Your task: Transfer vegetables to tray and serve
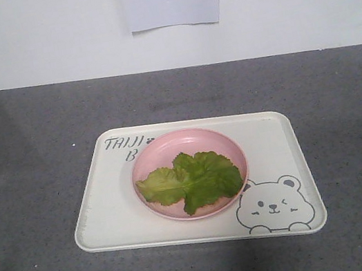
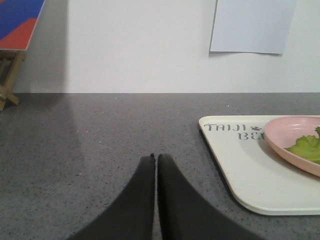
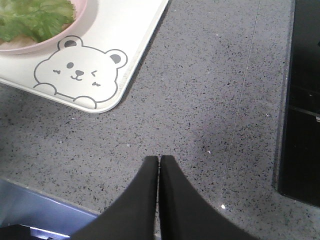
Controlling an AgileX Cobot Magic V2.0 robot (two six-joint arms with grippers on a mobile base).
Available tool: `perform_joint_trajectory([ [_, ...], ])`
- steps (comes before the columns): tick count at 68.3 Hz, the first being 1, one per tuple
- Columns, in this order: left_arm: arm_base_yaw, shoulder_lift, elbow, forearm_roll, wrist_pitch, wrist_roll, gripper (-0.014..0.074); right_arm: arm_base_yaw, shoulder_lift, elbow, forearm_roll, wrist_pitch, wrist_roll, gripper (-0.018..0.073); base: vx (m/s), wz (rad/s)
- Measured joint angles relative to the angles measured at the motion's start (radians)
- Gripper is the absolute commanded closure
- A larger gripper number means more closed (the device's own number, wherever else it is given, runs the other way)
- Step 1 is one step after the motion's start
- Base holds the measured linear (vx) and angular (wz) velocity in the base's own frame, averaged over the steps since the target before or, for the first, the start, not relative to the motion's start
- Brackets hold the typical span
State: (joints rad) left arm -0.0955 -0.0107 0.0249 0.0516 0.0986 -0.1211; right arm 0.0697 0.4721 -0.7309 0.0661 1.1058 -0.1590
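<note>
The vegetables [image 1: 190,181] lay lengthwise across the pink plate [image 1: 162,149] on the tray [image 1: 273,140]; left pincer [image 2: 155,158] and right pincer [image 3: 159,159] were closed, empty.

Front view overlooks the tray [image 1: 103,212]; both wrist views share it.
</note>
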Motion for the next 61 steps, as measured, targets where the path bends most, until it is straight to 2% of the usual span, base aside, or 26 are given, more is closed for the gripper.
perform_joint_trajectory([
  [61,0.000,0.000,0.000,0.000,0.000,0.000,0.0604,0.000,0.000,0.000,0.000,0.000,0.000,0.0567,0.00,0.00],
])
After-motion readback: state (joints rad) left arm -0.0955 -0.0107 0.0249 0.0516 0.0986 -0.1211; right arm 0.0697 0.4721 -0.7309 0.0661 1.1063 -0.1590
